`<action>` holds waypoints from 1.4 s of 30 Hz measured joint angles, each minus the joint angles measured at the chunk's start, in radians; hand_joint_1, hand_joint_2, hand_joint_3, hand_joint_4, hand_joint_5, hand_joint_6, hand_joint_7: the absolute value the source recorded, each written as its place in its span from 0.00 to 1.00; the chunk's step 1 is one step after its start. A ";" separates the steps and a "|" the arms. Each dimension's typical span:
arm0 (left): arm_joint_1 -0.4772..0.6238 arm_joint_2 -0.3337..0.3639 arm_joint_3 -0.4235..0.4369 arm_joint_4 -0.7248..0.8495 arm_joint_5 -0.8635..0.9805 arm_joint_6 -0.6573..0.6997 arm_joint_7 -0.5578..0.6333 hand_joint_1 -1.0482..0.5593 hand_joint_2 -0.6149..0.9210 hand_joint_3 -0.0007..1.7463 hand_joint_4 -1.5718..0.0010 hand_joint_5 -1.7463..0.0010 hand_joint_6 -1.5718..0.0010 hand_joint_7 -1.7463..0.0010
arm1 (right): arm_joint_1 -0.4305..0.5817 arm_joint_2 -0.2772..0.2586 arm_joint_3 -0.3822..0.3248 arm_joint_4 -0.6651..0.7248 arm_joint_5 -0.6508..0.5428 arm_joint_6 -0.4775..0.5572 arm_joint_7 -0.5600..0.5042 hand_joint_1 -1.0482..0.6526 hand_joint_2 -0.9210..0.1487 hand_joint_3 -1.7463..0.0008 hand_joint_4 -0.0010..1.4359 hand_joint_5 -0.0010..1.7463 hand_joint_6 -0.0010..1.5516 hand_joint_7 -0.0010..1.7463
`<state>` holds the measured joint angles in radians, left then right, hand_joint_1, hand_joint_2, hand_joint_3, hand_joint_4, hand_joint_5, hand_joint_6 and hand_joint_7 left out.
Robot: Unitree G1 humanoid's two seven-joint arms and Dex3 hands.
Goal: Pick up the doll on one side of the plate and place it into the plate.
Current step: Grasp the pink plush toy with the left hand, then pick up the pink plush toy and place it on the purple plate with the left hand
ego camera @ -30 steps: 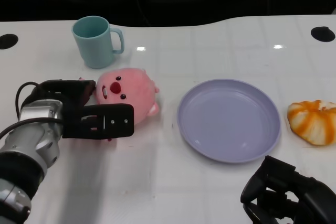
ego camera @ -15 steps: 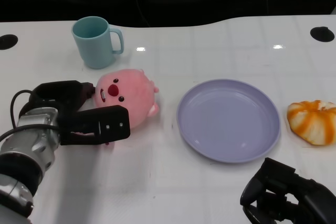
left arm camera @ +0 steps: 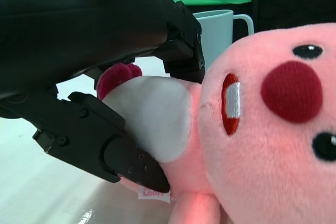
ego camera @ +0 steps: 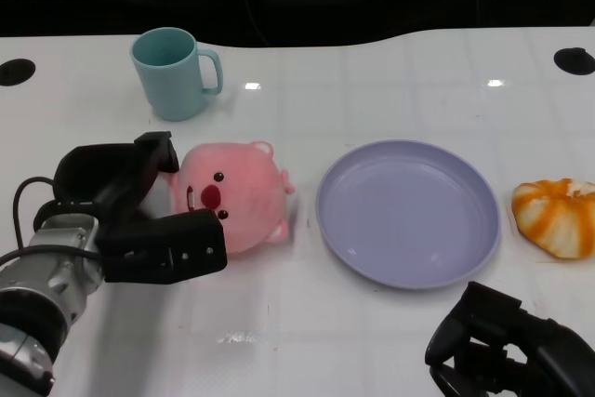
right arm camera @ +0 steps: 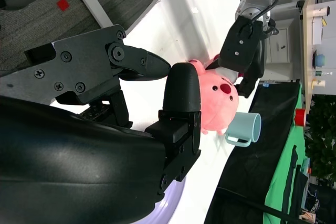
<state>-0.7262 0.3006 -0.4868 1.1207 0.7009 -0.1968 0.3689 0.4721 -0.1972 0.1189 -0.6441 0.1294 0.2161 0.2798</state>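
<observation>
While the left hand (ego camera: 139, 216) gripped the pink doll (ego camera: 234, 200) from its side away from the plate (ego camera: 406, 212), fingers (left arm camera: 126, 158) pressed against its white belly, the doll lay on the table (ego camera: 372, 81) just beside the plate, not touching it. Beyond the doll stood a teal mug (ego camera: 174, 72). Nearer than the plate, the right hand (ego camera: 507, 349) sat curled in, holding nothing.
</observation>
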 measured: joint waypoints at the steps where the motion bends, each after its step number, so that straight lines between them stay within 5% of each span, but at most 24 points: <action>1: 0.004 0.000 0.009 -0.007 -0.009 -0.001 0.000 0.55 0.90 0.26 0.43 0.00 0.56 0.00 | -0.002 0.000 -0.001 0.003 0.000 -0.002 0.003 0.48 0.05 0.65 0.45 1.00 0.27 0.95; 3: 0.018 -0.002 0.029 -0.025 -0.037 -0.002 -0.001 0.56 0.80 0.43 0.43 0.00 0.55 0.00 | -0.004 0.000 -0.003 0.009 0.000 -0.004 0.006 0.47 0.05 0.64 0.45 1.00 0.27 0.95; 9: 0.080 -0.004 0.085 -0.129 -0.103 -0.002 -0.030 0.56 0.71 0.64 0.42 0.00 0.54 0.00 | -0.007 0.000 -0.008 0.011 0.005 -0.004 0.006 0.47 0.05 0.64 0.45 1.00 0.26 0.95; 24: 0.182 -0.030 0.177 -0.577 -0.162 0.159 -0.182 0.56 0.68 0.69 0.40 0.00 0.52 0.00 | -0.001 -0.001 -0.003 0.012 0.014 -0.009 0.008 0.48 0.07 0.63 0.45 1.00 0.26 0.96; 32: 0.170 -0.085 0.169 -0.637 -0.162 0.167 -0.224 0.54 0.60 0.82 0.38 0.00 0.49 0.00 | 0.006 -0.001 -0.003 0.011 0.019 -0.012 0.009 0.49 0.06 0.63 0.45 1.00 0.26 0.96; 38: 0.082 -0.151 0.139 -0.595 -0.149 0.171 -0.231 0.54 0.61 0.76 0.39 0.00 0.47 0.08 | 0.009 -0.002 -0.002 0.009 0.018 -0.012 0.012 0.48 0.06 0.63 0.45 1.00 0.26 0.97; 42: 0.016 -0.197 0.115 -0.528 -0.141 0.183 -0.245 0.54 0.63 0.76 0.38 0.00 0.50 0.01 | 0.015 -0.002 0.002 0.002 0.014 -0.012 0.006 0.48 0.06 0.63 0.45 1.00 0.26 0.97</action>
<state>-0.7100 0.1033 -0.3713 0.5927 0.5597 -0.0134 0.1236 0.4866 -0.1988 0.1208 -0.6423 0.1434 0.2040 0.2862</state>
